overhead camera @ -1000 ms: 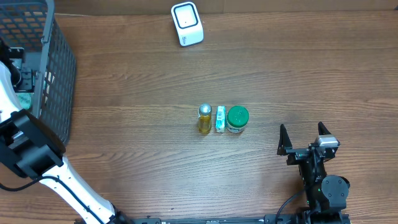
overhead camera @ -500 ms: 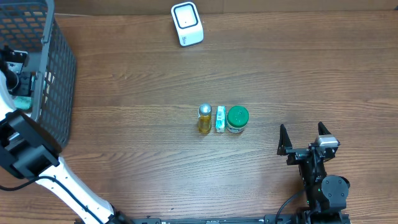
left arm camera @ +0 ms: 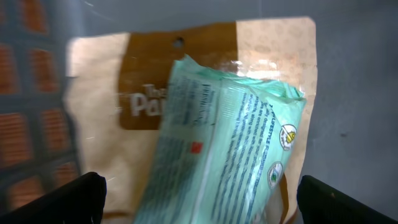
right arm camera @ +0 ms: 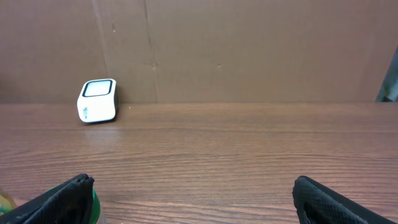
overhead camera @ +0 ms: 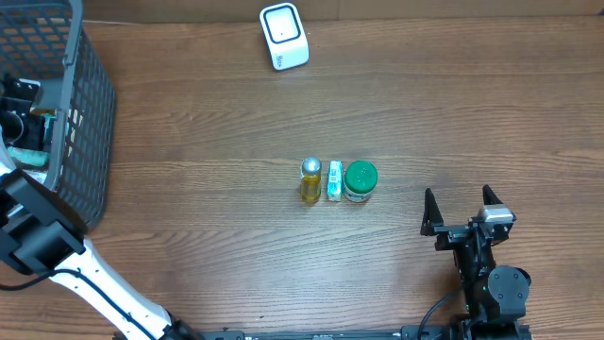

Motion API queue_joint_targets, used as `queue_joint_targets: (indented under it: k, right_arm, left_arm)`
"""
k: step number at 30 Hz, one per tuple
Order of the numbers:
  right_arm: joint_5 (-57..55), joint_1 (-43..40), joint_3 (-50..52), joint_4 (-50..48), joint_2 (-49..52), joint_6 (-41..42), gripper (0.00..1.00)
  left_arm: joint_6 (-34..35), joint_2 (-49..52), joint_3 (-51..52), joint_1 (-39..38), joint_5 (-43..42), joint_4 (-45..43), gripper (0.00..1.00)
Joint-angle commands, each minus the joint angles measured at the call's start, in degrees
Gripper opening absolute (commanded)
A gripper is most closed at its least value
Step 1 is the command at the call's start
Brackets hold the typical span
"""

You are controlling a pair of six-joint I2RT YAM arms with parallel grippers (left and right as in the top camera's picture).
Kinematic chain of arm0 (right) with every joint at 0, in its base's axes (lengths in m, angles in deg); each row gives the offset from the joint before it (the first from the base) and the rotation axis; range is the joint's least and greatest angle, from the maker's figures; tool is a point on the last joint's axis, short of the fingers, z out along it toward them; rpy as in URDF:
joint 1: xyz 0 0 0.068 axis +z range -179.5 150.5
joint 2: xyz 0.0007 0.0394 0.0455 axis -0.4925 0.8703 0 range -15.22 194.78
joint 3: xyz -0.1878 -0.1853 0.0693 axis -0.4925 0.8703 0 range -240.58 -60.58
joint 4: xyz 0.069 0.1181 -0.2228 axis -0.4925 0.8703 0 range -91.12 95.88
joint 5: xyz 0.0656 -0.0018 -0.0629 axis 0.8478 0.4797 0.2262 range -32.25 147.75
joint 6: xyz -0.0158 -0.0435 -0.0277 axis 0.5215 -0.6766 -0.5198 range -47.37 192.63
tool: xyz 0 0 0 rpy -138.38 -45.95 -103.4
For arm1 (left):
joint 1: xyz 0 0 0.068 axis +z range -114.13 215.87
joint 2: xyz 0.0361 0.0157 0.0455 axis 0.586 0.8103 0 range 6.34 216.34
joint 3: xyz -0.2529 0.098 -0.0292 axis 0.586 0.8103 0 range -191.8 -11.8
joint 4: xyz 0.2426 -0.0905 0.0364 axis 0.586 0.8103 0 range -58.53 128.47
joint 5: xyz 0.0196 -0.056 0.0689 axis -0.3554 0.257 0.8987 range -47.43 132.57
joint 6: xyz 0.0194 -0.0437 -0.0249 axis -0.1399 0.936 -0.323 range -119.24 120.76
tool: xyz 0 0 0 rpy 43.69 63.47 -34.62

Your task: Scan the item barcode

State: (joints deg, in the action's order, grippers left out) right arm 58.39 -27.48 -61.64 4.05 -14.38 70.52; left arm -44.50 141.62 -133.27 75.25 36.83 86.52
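The wooden table (overhead camera: 236, 113) met a brown wall (right arm camera: 249, 50). The left gripper (left arm camera: 199, 199), wide and empty, hung over a packet (left arm camera: 230, 155) in the basket (overhead camera: 90, 113); the right gripper (overhead camera: 460, 203) gaped empty too.

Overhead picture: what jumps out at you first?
Three little things in a row mid-table: a yellow bottle, a box and a green-lidded jar. A white scanner sits at the far edge. On the left, the open left gripper hovers over a mint packet inside the basket.
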Motion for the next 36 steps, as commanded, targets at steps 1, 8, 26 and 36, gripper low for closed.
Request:
queue_joint_targets:
  k: [1, 8, 26, 36]
  right_arm:
    - [0.07, 0.33, 0.61, -0.35, -0.66, 0.15, 1.00]
    - [0.07, 0.33, 0.61, -0.37, -0.66, 0.15, 1.00]
    - [0.07, 0.33, 0.61, -0.37, -0.66, 0.15, 1.00]
    - [0.07, 0.33, 0.61, -0.37, -0.66, 0.15, 1.00]
  left_arm:
    - [-1.18, 4.48, 0.63, 0.00, -0.31, 0.17, 1.00]
    - [2.99, 8.90, 0.63, 0.00, 5.09, 0.33, 1.00]
    - [18.60, 4.52, -1.70, -0.63, 0.90, 0.83, 0.16]
    - [33.55, -8.72, -9.42, -0.81, -4.42, 0.35, 0.08]
